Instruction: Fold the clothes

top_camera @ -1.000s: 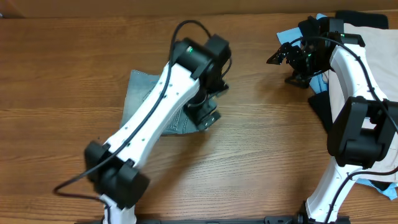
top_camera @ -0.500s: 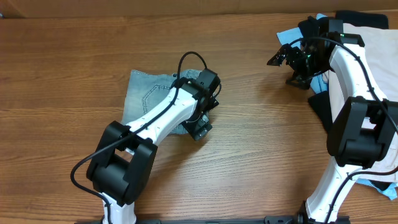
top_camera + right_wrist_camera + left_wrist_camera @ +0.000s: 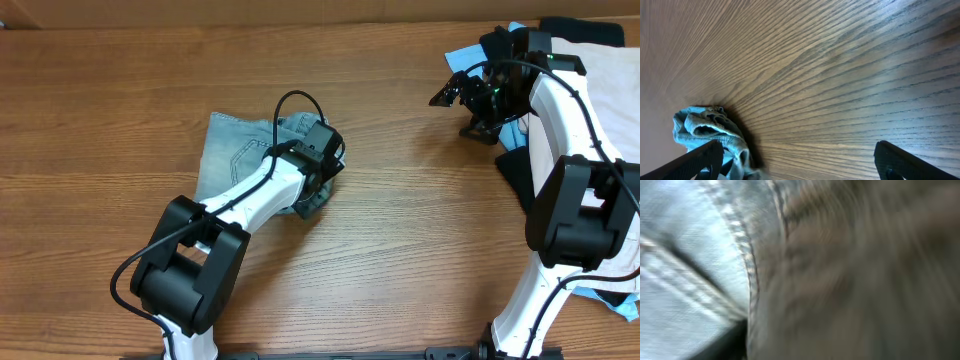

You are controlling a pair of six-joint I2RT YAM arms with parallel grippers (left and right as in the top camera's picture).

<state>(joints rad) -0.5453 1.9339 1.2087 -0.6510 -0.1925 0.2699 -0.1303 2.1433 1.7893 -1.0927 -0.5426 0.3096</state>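
The clothes in hand are faded light-blue denim shorts (image 3: 235,150), lying folded left of the table's middle. My left gripper (image 3: 316,186) points down into their right edge, where the denim bunches up around it. The left wrist view is a blurred close-up of stitched denim (image 3: 690,255), and the fingers there cannot be made out. My right gripper (image 3: 450,88) hovers open over bare wood at the back right, well apart from the shorts. Its wrist view shows both fingertips (image 3: 700,160) spread wide with nothing between them, and the bunched shorts (image 3: 710,127) far off at the lower left.
A pile of other garments lies at the right edge: beige cloth (image 3: 610,70), black cloth (image 3: 515,165) and sky-blue cloth (image 3: 468,55). The right arm's base stands in front of that pile. Wooden table (image 3: 420,250) runs between the two arms.
The left arm has drawn back and lowered onto the shorts' right edge, and the denim there has bunched up. The right arm has not moved.
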